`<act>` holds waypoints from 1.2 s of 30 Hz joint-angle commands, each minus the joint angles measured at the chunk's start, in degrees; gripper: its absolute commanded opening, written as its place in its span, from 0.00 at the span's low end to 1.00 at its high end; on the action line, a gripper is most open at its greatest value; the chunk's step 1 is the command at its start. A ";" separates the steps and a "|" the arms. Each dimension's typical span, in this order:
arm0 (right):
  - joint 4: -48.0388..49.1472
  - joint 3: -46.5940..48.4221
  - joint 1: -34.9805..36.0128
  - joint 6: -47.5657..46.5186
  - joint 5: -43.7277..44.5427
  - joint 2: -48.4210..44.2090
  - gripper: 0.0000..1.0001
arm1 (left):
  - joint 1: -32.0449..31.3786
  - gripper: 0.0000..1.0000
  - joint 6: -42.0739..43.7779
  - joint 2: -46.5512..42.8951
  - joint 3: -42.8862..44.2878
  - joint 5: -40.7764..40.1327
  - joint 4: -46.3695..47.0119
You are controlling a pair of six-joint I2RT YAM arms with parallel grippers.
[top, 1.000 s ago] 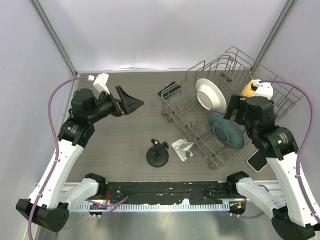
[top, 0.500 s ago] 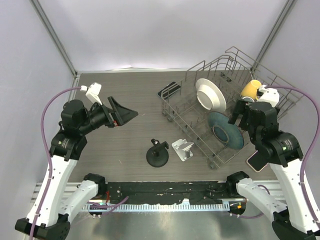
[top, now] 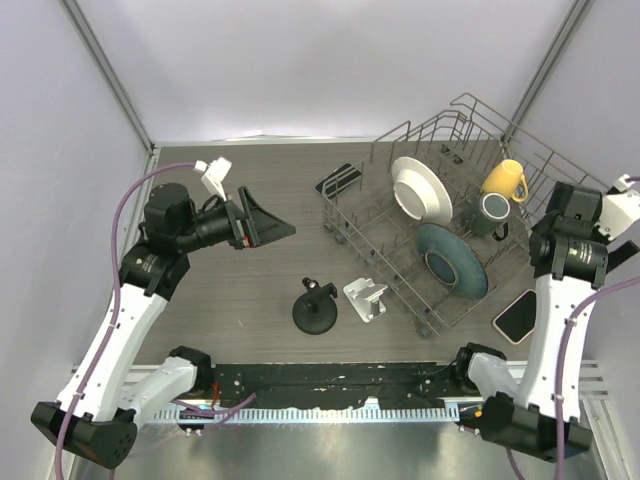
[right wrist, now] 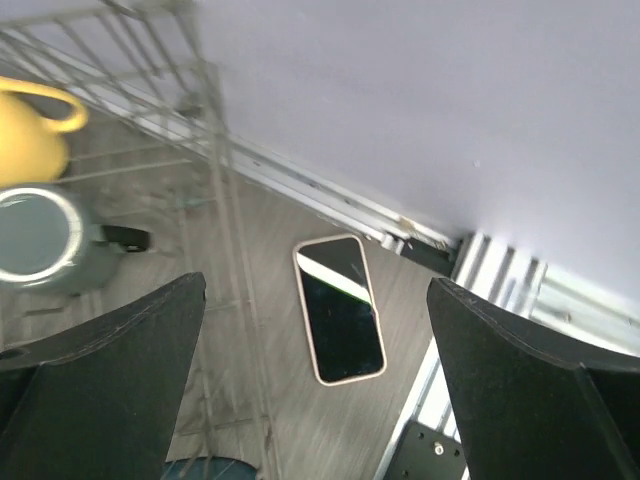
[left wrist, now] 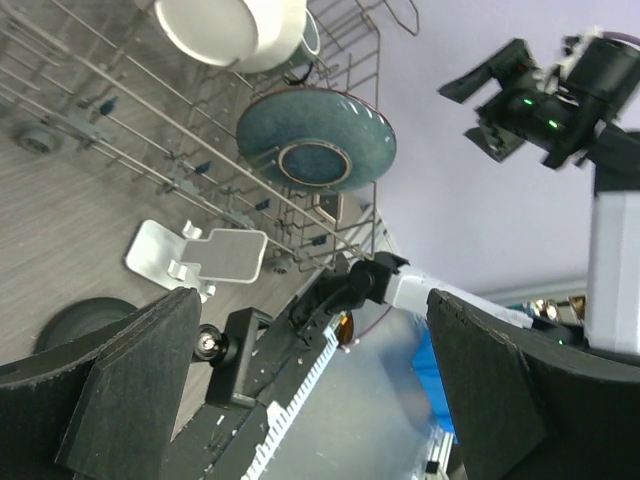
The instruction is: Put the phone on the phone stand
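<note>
The phone, black screen up in a pale case, lies flat on the table right of the dish rack; it also shows in the top view. My right gripper is open and empty, held high above the phone with its jaws spread wide on either side. The silver phone stand sits on the table in front of the rack, also in the left wrist view. My left gripper is open and empty, held in the air at the left, pointing towards the rack.
A wire dish rack holds a white bowl, a blue plate, a yellow mug and a grey mug. A black round-base holder stands left of the stand. A black object lies at the left side of the rack.
My right arm has swung right, off the rack, and now hangs over the phone, which is uncovered in the top view. My left arm drew back, then returned.
</note>
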 commanded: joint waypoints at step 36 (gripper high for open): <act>21.00 -29.99 -26.39 0.07 -27.95 11.43 0.96 | -15.75 1.00 7.34 3.37 4.71 3.66 -4.12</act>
